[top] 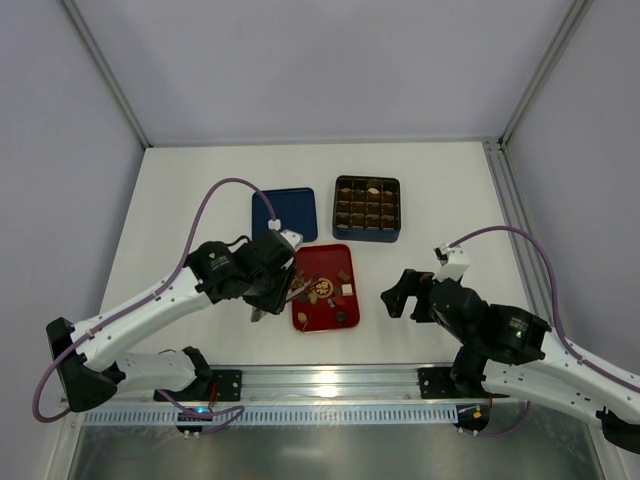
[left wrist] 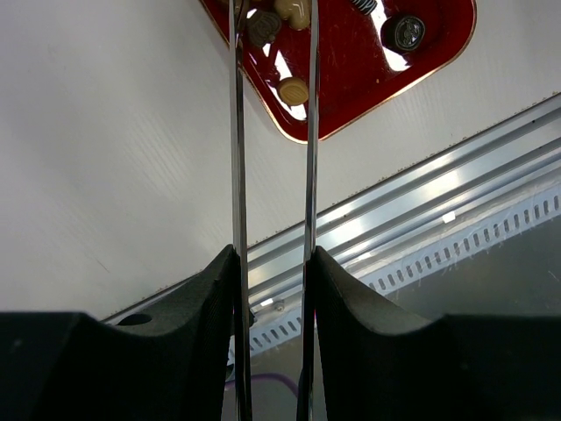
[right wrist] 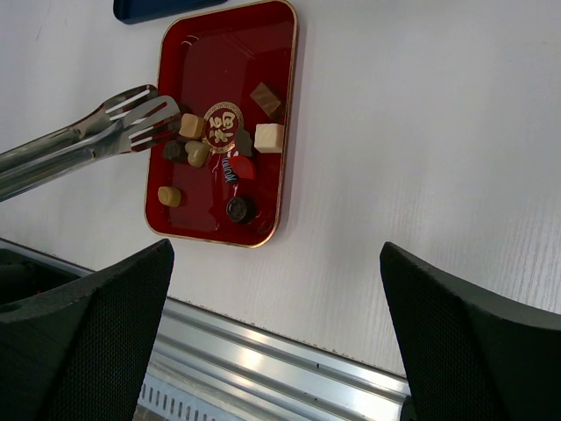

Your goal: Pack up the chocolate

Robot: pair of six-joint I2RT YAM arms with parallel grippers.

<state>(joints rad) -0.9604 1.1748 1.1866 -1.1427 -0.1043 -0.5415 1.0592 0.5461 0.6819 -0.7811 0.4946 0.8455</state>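
Note:
Several small pieces of chocolate (top: 320, 291) lie on the red tray (top: 327, 327): a cream square (right wrist: 269, 138), a brown square (right wrist: 265, 98), a tan piece (right wrist: 169, 196) and a dark round one (right wrist: 239, 208). My left gripper (top: 264, 298) is shut on a pair of metal tongs (right wrist: 96, 136). Their two blades (left wrist: 235, 132) run between my fingers and stand slightly apart. The tong tips hover over the tray's left side, by a tan piece (right wrist: 192, 125). My right gripper (top: 398, 293) stands open and empty on the tray's right.
A dark blue box (top: 367, 209) with a grid of brown cells sits behind the tray, some cells filled. Its blue lid (top: 285, 214) lies to the left of it. An aluminium rail (top: 330, 378) runs along the near table edge.

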